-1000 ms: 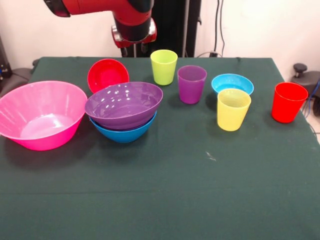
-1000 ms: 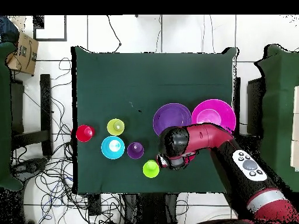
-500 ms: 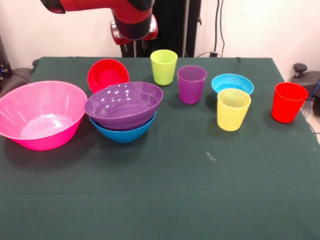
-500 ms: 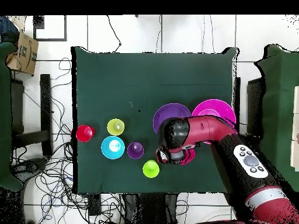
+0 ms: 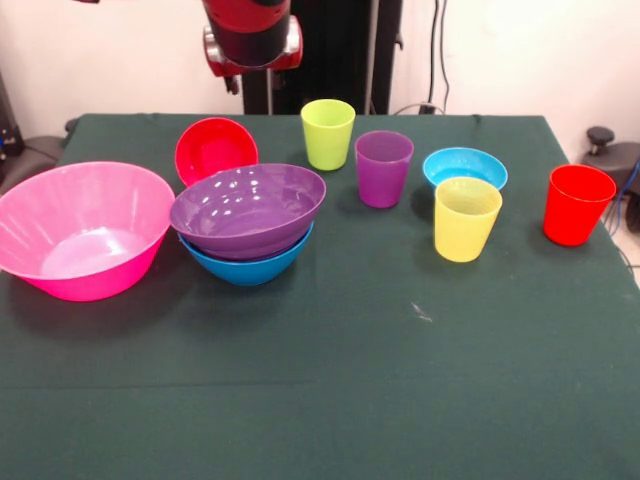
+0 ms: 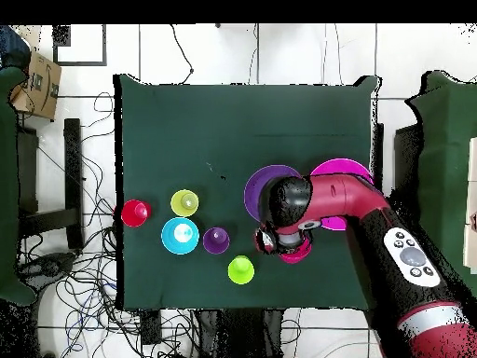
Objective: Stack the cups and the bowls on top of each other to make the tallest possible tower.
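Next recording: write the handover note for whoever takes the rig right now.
Gripper: raised above the table's back edge near the red bowl, open, holding nothing.
Done: purple bowl sits in the blue bowl.
Loose on the table: pink bowl, light blue bowl, green cup, purple cup, yellow cup, red cup.
Left: stack all of these.

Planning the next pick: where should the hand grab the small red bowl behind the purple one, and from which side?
Probably the red bowl's raised far rim, from above. It is tilted, its opening facing the table's front, and the purple bowl stands close before its low edge, so that side looks blocked. The top rim is free, with one finger inside and one behind. The hand hangs above it.
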